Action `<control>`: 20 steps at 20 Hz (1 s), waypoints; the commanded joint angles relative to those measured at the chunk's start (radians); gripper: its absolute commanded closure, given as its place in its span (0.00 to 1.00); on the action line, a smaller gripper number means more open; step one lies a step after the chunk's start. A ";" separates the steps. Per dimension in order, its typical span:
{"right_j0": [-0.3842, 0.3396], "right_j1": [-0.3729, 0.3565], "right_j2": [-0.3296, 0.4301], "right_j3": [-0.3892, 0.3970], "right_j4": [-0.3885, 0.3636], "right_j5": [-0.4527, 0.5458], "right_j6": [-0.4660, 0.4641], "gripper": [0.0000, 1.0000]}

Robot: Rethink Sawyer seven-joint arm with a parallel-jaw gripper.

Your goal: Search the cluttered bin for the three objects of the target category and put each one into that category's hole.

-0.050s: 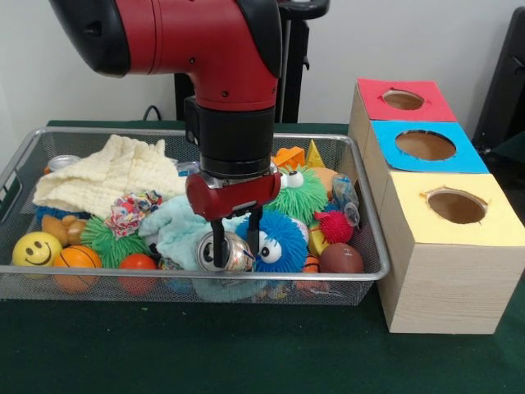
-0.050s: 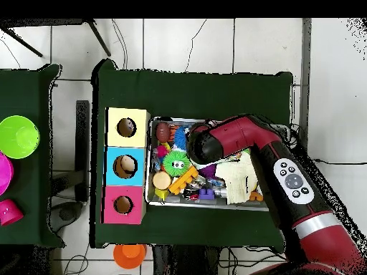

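One silver can [image 1: 226,252], dented, lying on its side in wire bin [image 1: 16,168] w/ gripper [image 1: 235,243] fingers clamped on it.

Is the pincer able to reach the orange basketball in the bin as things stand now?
Probably yes. The orange basketball lies uncovered on top of the clutter by the smiley ball, but the pincer is shut on the can and must release it first.
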 commanded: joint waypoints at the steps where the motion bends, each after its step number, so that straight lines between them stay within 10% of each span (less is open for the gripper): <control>1: -0.006 0.065 -0.056 0.010 0.001 0.178 -0.334 1.00; 20: -0.124 -0.091 -0.020 0.146 0.136 0.346 -0.527 1.00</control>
